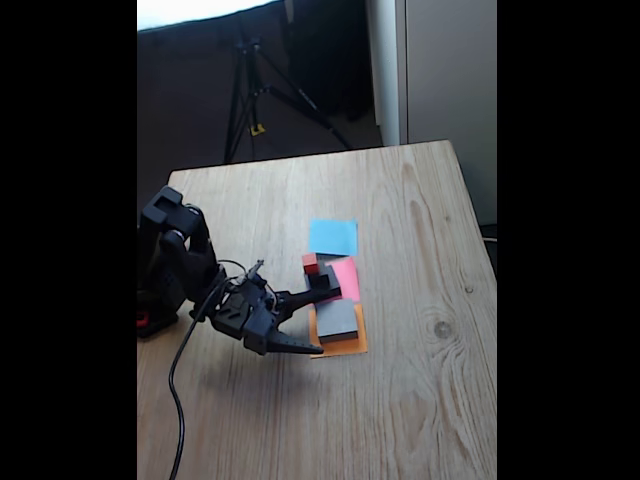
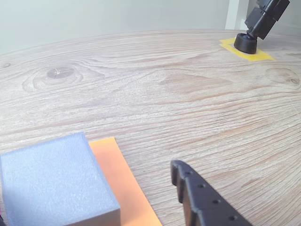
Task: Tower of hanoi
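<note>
While the black two-finger gripper (image 1: pixel 318 322) of the arm reaches in from nine o'clock in the fixed view, we see its jaws spread wide, one finger stretched toward the small black block and the other lying low at the six o'clock edge of the flat orange paper square (image 1: pixel 344 343), with nothing held between them. On that orange square sits the large grey foam block (image 1: pixel 336 318), the biggest of the set, and it fills most of the paper. Just at its twelve o'clock side, on the flat pink paper square (image 1: pixel 347 278), stands a smaller black block (image 1: pixel 320 281); the tiny red cube (image 1: pixel 310 262) sits at that block's eleven o'clock, touching or nearly touching it, though we cannot tell whether it rests on the pink paper or on another block. Farther toward twelve o'clock lies the flat blue paper square (image 1: pixel 333 237), bare, on the pale wooden table (image 1: pixel 420 380). In the wrist view, we find the grey foam block (image 2: pixel 51 181) at eight o'clock, its rough top facing us, with a strip of the orange paper (image 2: pixel 123 181) showing along its three o'clock side. One black gripper finger (image 2: pixel 202 200), ribbed and dotted with small holes, rises from five o'clock, apart from the block and above the wood. At one o'clock a black foot (image 2: pixel 246 43) of some stand rests on a patch of yellow tape (image 2: pixel 261 54).
</note>
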Tool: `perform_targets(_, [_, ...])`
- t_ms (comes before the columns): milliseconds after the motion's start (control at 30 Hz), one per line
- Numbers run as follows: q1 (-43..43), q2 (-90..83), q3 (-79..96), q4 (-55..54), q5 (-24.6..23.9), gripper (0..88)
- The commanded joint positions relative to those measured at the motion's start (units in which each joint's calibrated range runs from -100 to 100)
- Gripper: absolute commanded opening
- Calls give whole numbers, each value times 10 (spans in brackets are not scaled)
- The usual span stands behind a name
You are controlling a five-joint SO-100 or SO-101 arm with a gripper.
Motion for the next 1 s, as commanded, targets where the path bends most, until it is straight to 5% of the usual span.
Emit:
perform_targets(0, [-5, 1, -9, -18, 9, 500])
perform_targets(967, [-10, 33, -8, -40, 9, 505])
